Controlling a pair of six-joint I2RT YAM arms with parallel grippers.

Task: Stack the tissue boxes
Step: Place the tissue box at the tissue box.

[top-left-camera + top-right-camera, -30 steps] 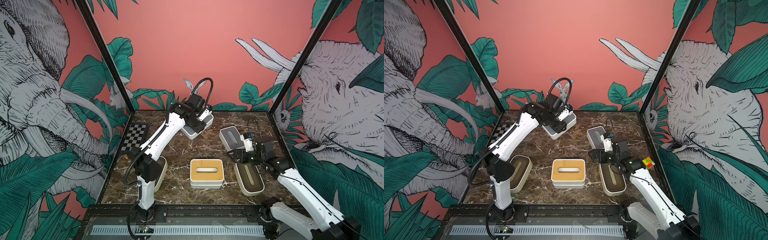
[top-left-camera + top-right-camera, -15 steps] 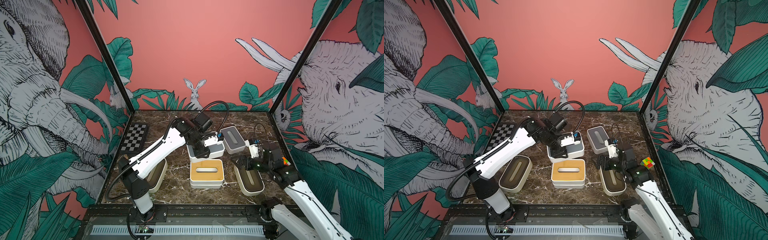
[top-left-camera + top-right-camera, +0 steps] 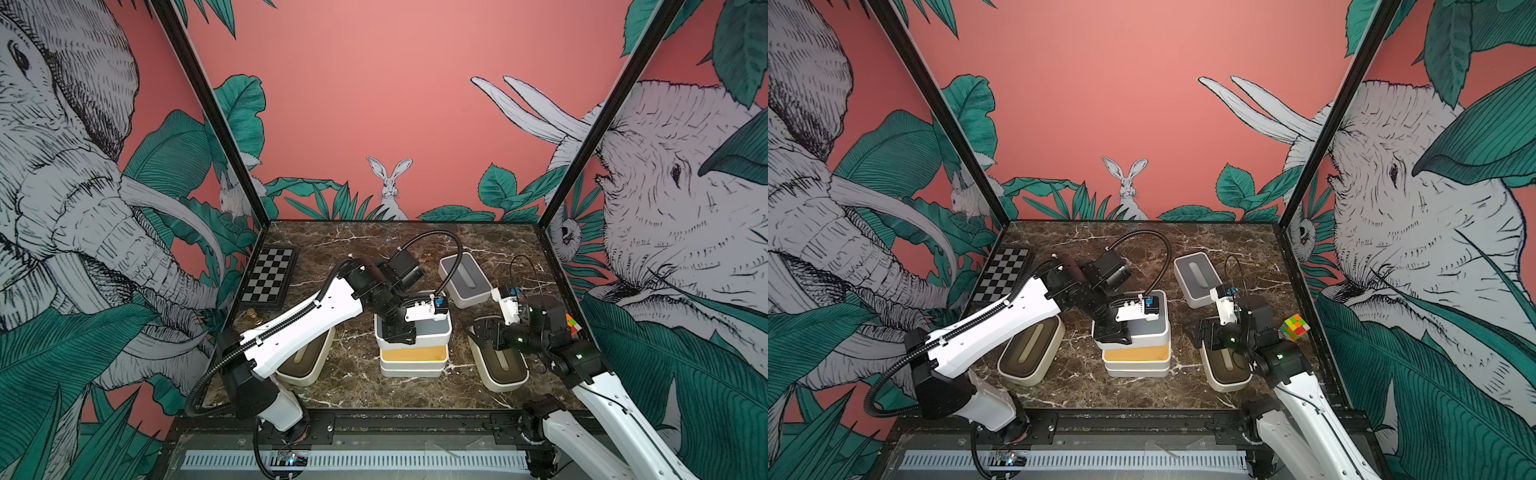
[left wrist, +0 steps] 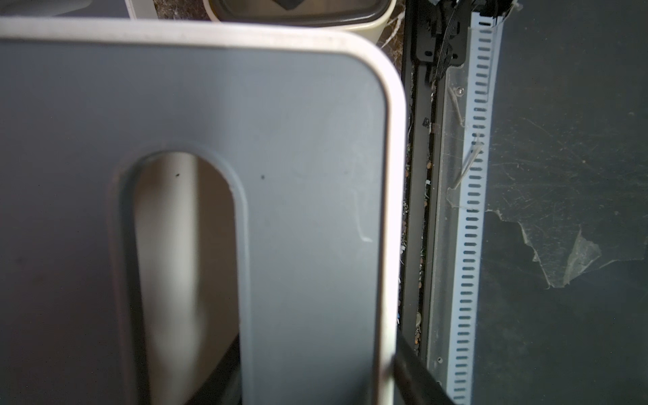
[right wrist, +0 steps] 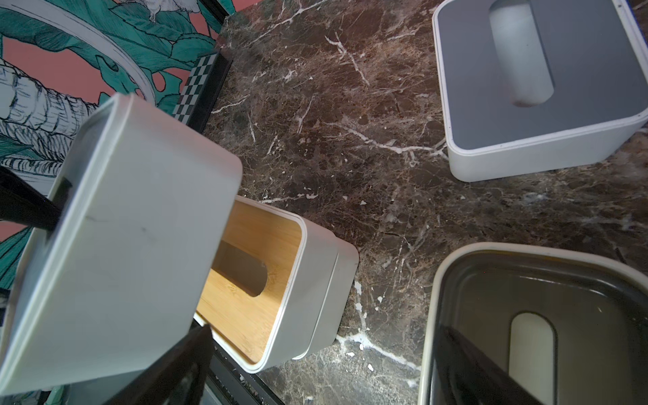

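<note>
The left arm [image 3: 307, 320] is reaching across the middle, its left gripper [image 3: 400, 332] clamping one side of a grey box [image 3: 434, 330] through the lid slot and holding it just over the rear of the bamboo box [image 3: 413, 355]. The right gripper [image 3: 487, 332] is hanging wide apart and empty over a brown-lid box [image 3: 505, 368], with a second grey box [image 3: 465, 280] lying behind it and a cube [image 3: 1295, 327] beside its arm.

A salmon-pink back wall [image 3: 374, 104] bears a drawn white rabbit [image 3: 390, 183] among teal leaves [image 3: 494, 191]; black corner posts [image 3: 210, 112] part it from side walls [image 3: 685, 257] of grey ink-drawn elephants [image 3: 62, 187] and green foliage [image 3: 174, 141]. Below lies a dark brown white-veined marble tabletop [image 3: 353, 241], evenly lit, edged in front by a black metal rail [image 3: 395, 422] and a white slotted cable duct [image 3: 374, 460].
</note>
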